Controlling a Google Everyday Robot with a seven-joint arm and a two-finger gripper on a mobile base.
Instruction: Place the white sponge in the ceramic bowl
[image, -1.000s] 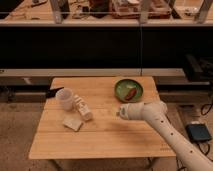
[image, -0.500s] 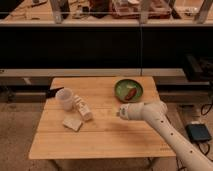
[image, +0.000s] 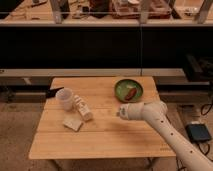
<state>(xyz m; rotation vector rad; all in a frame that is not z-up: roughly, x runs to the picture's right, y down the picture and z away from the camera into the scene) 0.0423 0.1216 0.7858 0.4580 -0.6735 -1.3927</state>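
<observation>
The white sponge (image: 73, 123) lies flat on the wooden table (image: 100, 142), left of centre and in front of the cup. The ceramic bowl (image: 129, 90) is a green dish at the table's back right with a red-brown item (image: 131, 94) inside. My gripper (image: 120, 112) sits at the end of the white arm, above the table's right middle, just in front of the bowl and well right of the sponge. It holds nothing that I can see.
A translucent white cup (image: 65, 98) stands at the back left. A white carton (image: 82, 109) lies tilted next to it, right by the sponge. A dark counter with shelving runs behind the table. A black box (image: 199, 133) sits on the floor at right.
</observation>
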